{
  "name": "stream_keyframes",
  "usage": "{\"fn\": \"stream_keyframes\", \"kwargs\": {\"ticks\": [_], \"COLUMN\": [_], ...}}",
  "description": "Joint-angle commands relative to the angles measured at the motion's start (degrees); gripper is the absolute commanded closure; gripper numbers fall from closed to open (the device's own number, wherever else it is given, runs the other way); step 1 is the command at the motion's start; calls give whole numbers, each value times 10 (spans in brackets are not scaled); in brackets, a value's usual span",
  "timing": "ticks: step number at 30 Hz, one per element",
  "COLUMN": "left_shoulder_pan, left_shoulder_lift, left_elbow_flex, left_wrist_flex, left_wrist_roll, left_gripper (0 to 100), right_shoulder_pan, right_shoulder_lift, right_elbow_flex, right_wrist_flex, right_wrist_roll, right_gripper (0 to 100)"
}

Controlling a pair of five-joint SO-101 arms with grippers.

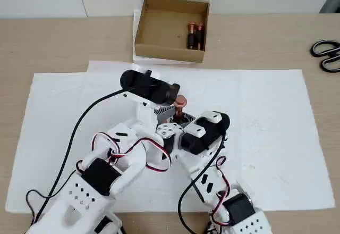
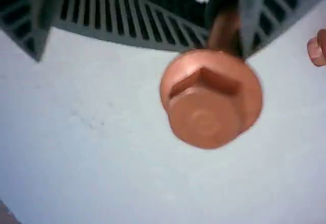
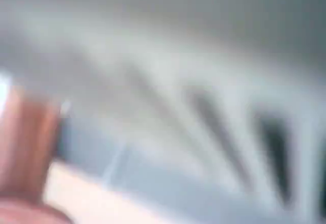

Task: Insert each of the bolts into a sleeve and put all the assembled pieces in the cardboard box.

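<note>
Overhead view of 2 white robot arms meeting at the middle of a white paper sheet (image 1: 276, 138) spread on a wooden table (image 1: 53, 42). Between them a copper bolt (image 1: 180, 103) stands upright above the paper, its wide round head on top. The left gripper (image 1: 169, 111) comes in from the left side of the bolt. In its own wrist view, its 2 grey ribbed fingers (image 2: 127, 15) stand wide apart, so it appears open, not closed on the bolt. The right gripper (image 1: 183, 122) sits just beside the bolt on the near side. Its wrist view is a close blur with a copper shaft at one edge, and it is impossible to tell whether this gripper is holding anything. A cardboard box (image 1: 169, 51) sits at the far edge of the paper, well apart from the arms. It holds 2 assembled pieces (image 1: 194, 36) lying side by side against its right wall, each a copper bolt in a dark sleeve. A pair of black scissors (image 1: 326, 56) lies on the bare table at the far right.
</note>
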Motion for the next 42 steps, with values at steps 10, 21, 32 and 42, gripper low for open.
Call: {"fn": "stream_keyframes", "kwargs": {"ticks": [10, 21, 32, 42], "left_shoulder_pan": [-4, -127, -440, -536], "left_shoulder_lift": [-11, -13, -15, -15], "left_elbow_flex": [-133, -215, -232, -162], "left_wrist_flex": [198, 256, 256, 338], "left_wrist_roll": [-105, -193, -191, -191], "left_gripper": [639, 639, 639, 639], "right_shoulder_pan": [-3, -3, 49, 193], "right_shoulder_lift": [-8, -8, -7, -7], "right_elbow_flex": [4, 4, 4, -58], "right_wrist_flex": [0, 0, 2, 97], "right_wrist_roll": [4, 4, 5, 5], "right_gripper": [994, 994, 994, 995]}}
